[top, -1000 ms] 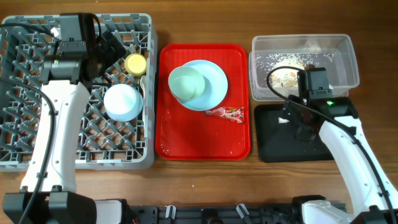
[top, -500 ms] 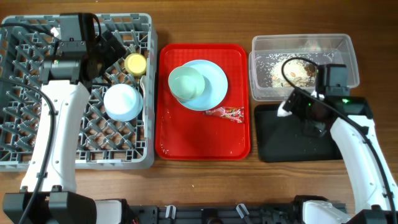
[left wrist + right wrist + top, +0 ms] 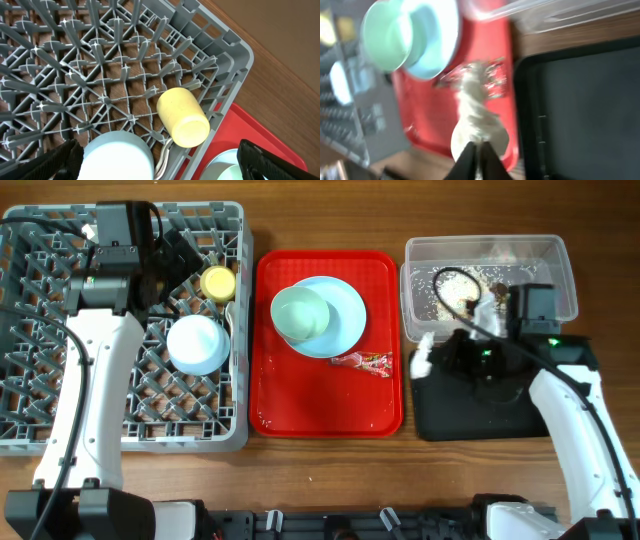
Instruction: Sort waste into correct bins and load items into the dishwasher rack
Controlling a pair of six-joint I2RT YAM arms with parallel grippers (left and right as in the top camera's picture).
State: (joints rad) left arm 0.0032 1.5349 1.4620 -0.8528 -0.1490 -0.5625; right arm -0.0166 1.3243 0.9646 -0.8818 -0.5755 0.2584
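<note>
My right gripper (image 3: 432, 360) (image 3: 479, 146) is shut on a blurred white thing that looks like the crumpled tissue (image 3: 424, 362) (image 3: 475, 115). It hangs over the left edge of the black tray (image 3: 470, 415). Rice scraps (image 3: 430, 280) lie in the clear tub (image 3: 485, 242). The red-and-white wrapper (image 3: 362, 362) lies on the red tray (image 3: 320, 405), beside the green bowl (image 3: 300, 313), which sits on the blue plate (image 3: 345, 310). My left gripper (image 3: 190, 265) (image 3: 162, 160) is open above the grey rack (image 3: 180, 410), close to the yellow cup (image 3: 218, 282) (image 3: 183, 117).
An upturned pale bowl (image 3: 195, 343) (image 3: 117, 157) and a white utensil (image 3: 232, 320) rest in the rack near its right wall. The red tray lies between the rack and the two bins. Bare wooden table runs along the front edge.
My right gripper swung from over the tub and black tray leftward to the tray's left edge, and its jaws closed. The white thing showed at its tips half a second ago. The left arm stayed put.
</note>
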